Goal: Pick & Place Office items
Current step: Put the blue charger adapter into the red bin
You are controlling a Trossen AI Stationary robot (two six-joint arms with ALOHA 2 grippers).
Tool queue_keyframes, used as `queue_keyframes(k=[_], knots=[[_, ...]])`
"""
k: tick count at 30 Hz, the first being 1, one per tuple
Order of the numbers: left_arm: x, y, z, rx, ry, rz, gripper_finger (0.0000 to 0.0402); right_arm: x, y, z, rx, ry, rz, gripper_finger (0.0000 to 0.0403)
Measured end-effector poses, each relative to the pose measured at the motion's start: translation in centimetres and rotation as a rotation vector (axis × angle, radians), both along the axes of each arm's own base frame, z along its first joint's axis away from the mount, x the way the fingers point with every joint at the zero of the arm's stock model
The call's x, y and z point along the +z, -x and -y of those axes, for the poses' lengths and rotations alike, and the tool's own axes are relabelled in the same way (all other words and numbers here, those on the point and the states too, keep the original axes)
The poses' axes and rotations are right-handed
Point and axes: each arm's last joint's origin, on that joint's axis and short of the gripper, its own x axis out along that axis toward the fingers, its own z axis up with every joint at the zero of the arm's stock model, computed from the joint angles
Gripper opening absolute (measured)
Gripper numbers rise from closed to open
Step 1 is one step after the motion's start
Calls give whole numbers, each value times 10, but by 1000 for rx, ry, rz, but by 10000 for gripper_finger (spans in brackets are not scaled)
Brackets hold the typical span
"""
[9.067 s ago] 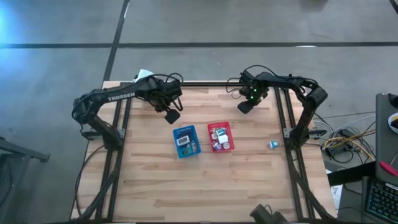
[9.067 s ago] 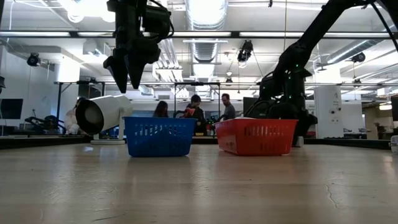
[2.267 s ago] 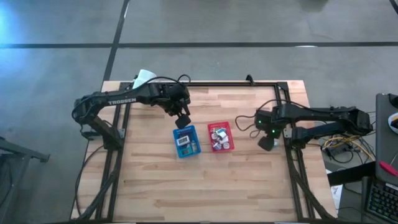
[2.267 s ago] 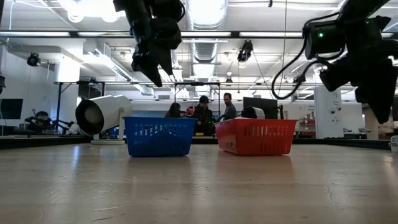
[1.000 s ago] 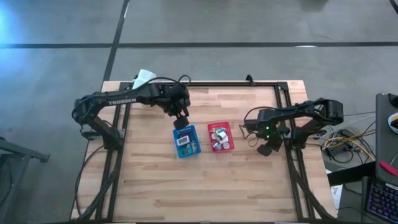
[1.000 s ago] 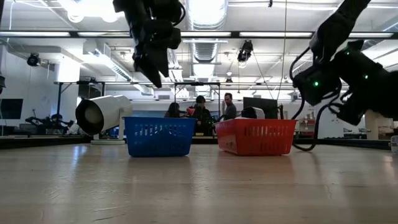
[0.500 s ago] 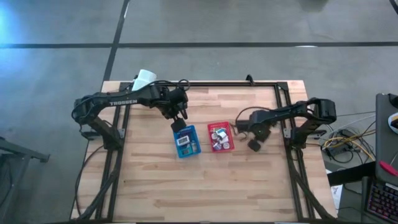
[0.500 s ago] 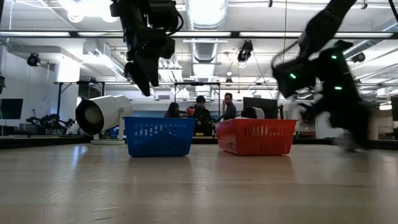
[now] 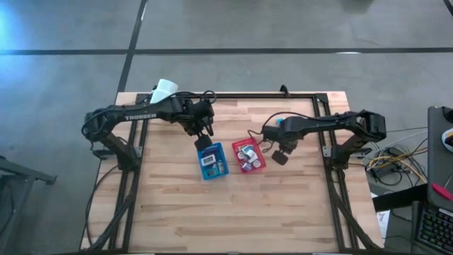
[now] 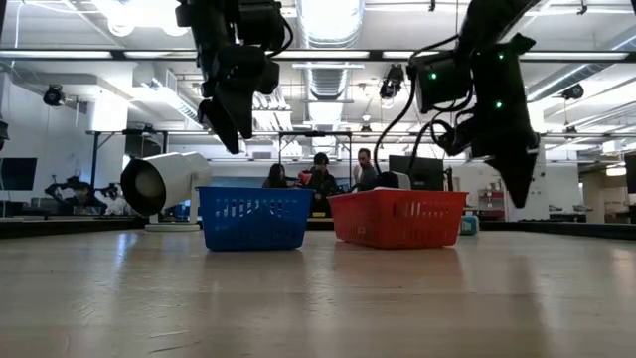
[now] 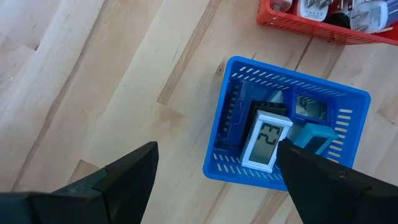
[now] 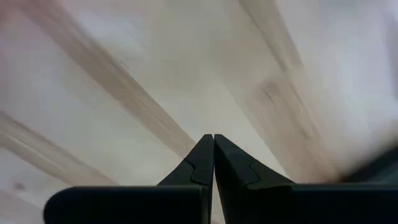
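The blue tray (image 9: 211, 161) (image 11: 283, 121) holds flat pieces: a white one with a display (image 11: 267, 140), a teal one (image 11: 311, 134) and dark ones. The red tray (image 9: 248, 156) (image 10: 397, 219) holds small white and grey pieces. My left gripper (image 9: 202, 140) (image 11: 214, 162) is open and hangs above the blue tray's far left edge. My right gripper (image 9: 280, 157) (image 12: 213, 149) is shut on nothing and hovers just right of the red tray, off the table. A small teal piece (image 10: 468, 226) lies on the table by the red tray's right side. It shows in the high view.
A big white mug (image 9: 164, 89) (image 10: 164, 184) lies on its side at the table's far left corner. Bare wood spreads across the near half of the table (image 9: 226, 212). People sit in the room beyond the far edge (image 10: 318, 179).
My right gripper has moved toward the table's near side, beside the red tray, and closed. The red tray has slid a little toward the left and turned slightly. My left gripper has shifted slightly right above the blue tray.
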Motion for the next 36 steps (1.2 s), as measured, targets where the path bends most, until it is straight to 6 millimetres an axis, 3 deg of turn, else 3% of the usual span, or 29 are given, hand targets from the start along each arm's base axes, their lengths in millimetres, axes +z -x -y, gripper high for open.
queue_keyframes(k=[6,15,19,25,30,36], knots=[[0,0,0,-2,-1,1,332,15,3,3,-11,55,-86,8],[0,0,0,-3,-3,4,332,46,-20,41,-94,135,153,22],[0,-1,0,-2,-5,6,332,58,-19,68,-193,130,234,61],[0,-1,0,11,-2,7,332,63,-1,104,-306,48,283,145],[0,-1,0,35,5,7,332,62,7,115,-313,0,300,202],[0,-1,0,51,11,8,332,56,11,118,-271,-9,287,240]])
